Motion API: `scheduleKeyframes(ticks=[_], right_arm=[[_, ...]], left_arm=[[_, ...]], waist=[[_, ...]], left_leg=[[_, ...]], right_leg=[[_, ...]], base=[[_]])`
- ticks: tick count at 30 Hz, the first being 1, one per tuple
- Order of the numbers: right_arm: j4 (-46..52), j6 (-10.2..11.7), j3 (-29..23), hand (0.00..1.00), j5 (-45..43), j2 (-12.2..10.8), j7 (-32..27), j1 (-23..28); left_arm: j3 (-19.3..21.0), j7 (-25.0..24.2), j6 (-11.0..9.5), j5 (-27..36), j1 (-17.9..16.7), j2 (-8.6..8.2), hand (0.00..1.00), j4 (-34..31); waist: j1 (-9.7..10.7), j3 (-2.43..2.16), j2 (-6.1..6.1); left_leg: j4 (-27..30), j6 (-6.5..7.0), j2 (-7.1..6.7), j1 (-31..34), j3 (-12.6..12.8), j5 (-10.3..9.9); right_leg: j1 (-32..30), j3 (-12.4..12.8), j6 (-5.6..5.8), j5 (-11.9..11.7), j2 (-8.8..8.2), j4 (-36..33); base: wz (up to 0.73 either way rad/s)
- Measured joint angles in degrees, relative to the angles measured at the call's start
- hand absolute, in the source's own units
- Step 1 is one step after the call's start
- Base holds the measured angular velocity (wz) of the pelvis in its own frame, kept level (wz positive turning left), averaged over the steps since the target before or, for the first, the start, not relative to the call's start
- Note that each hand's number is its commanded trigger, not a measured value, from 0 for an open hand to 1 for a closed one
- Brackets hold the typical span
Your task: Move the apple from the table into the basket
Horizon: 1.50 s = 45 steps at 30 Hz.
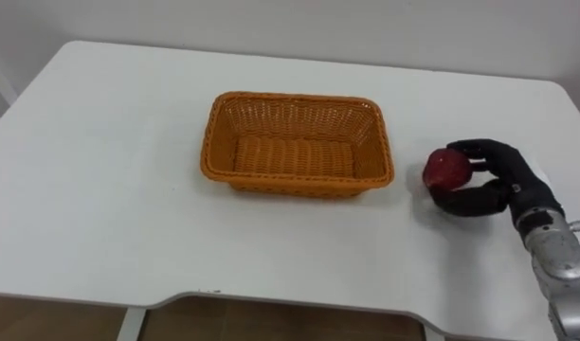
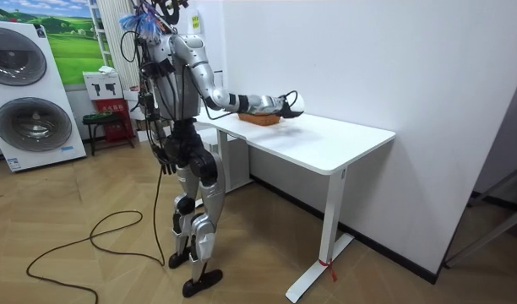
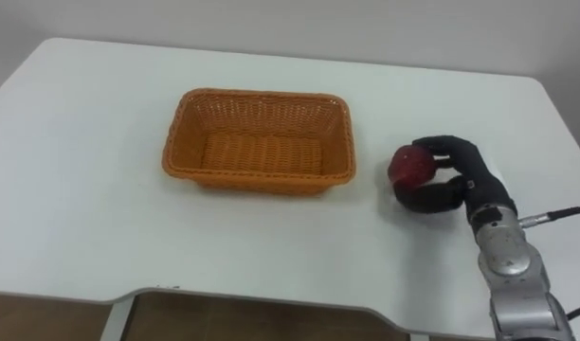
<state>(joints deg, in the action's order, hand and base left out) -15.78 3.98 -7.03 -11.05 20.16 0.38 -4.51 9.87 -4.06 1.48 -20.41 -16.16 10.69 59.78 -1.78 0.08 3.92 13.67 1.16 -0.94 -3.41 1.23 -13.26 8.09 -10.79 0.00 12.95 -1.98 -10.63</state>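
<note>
Right hand (image 1: 494, 175) low over the tabletop (image 1: 100, 189), fingers and thumb curled round the red apple (image 1: 447, 170), just right of the orange basket (image 1: 295, 98). Risk: the grip looks sideways; the round fruit could roll free on lifting or clip the basket's rim.

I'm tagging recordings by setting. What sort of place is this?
Likely a home-style laundry or utility room: washing machines by the wall, wood floor, and a white table holding a wicker basket.
</note>
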Motion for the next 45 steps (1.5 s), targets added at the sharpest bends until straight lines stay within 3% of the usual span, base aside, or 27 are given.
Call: scheduleKeyframes(ticks=[13, 20, 24, 26, 27, 28, 29, 30, 37, 45], right_arm=[[21.3, 0.3, 1.5, 1.00, -5.2, -0.1, -3.5, 0.3], [23.3, 0.2, 6.3, 1.00, -5.1, -0.3, -2.6, 0.3], [23.8, 0.0, 8.6, 1.00, -5.5, -0.3, -1.4, 0.3], [24.1, 0.0, 8.9, 0.71, -6.2, -0.3, -1.2, 0.2], [24.6, 0.0, 9.3, 0.51, -6.8, -0.3, -0.9, 0.0], [25.0, 0.0, 9.6, 0.47, -6.9, -0.3, -0.9, 0.0], [25.8, 0.1, 10.5, 0.11, -7.4, -0.3, -0.9, 0.0], [26.0, 0.2, 11.3, 0.00, -7.8, -0.4, -0.8, 0.0], [26.0, 0.1, 15.2, 0.00, -8.0, -1.1, 0.9, 0.0], [26.0, 0.1, 16.7, 0.00, -7.3, -2.0, 1.1, 0.0]], left_arm=[[-1.5, 2.3, -0.1, -0.2, 0.2, 0.04, 0.00, 0.1], [-4.0, 2.3, -0.1, 0.2, 1.0, 0.01, 0.00, 0.5], [-4.6, 2.1, -0.1, 0.2, 1.7, 0.00, 0.00, 1.1], [-5.1, 2.1, -0.1, 0.2, 2.3, 0.00, 0.00, 1.9], [-5.6, 2.1, -0.2, 0.1, 2.4, 0.00, 0.00, 2.4], [-5.7, 2.0, -0.2, 0.1, 2.5, 0.00, 0.00, 2.6], [-5.7, 1.8, -0.2, 0.1, 2.9, 0.00, 0.00, 3.2], [-5.8, 1.7, -0.1, 0.1, 2.9, 0.00, 0.00, 3.6], [-6.8, 0.9, -0.1, 0.7, 4.2, 0.02, 0.00, 4.4], [-6.8, 0.6, -0.1, 0.7, 5.1, 0.02, 0.00, 4.3]], waist=[[-0.3, -0.07, -0.16], [-1.1, -0.05, -0.28], [-2.9, 0.06, -0.55], [-3.4, 0.06, -0.55], [-3.7, 0.05, -0.52], [-4.1, 0.04, -0.52], [-4.7, 0.05, -0.53], [-4.9, 0.05, -0.52], [-6.4, 0.22, -0.35], [-6.1, 0.33, -0.18]], left_leg=[[0.1, -0.02, 0.12, 1.0, 0.5, 0.0], [-0.1, -0.02, 0.12, 0.8, 0.3, 0.0], [-0.1, -0.02, 0.12, 1.0, 0.2, 0.0], [0.0, -0.03, 0.09, 1.3, 0.1, 0.0], [0.0, -0.03, 0.07, 1.4, 0.1, 0.0], [0.0, -0.03, 0.08, 1.4, 0.1, 0.0], [0.0, -0.04, 0.10, 1.3, 0.1, 0.0], [-0.1, -0.04, 0.10, 1.3, -0.1, 0.0], [-0.1, -0.04, 0.10, 1.4, -0.2, 0.0], [0.0, -0.04, 0.04, 1.7, -0.3, 0.0]], right_leg=[[-1.3, 0.5, -0.05, 0.0, 0.05, -0.2], [-1.2, 0.8, -0.06, 0.0, 0.11, 0.0], [-1.3, 0.6, -0.06, 0.0, 0.12, 0.0], [-1.4, 0.4, -0.06, 0.0, 0.11, 0.0], [-1.5, 0.3, -0.06, 0.0, 0.10, 0.0], [-1.5, 0.3, -0.06, 0.0, 0.09, 0.0], [-1.5, 0.3, -0.07, 0.0, 0.10, 0.0], [-1.5, 0.2, -0.07, 0.0, 0.10, 0.0], [-1.4, -0.2, -0.07, 0.0, 0.05, 0.0], [-1.6, -0.2, -0.07, 0.0, 0.07, 0.0]], base=[[-0.02], [-0.01], [0.02], [0.06], [0.04], [0.00], [0.00], [0.00], [0.01], [0.00]])
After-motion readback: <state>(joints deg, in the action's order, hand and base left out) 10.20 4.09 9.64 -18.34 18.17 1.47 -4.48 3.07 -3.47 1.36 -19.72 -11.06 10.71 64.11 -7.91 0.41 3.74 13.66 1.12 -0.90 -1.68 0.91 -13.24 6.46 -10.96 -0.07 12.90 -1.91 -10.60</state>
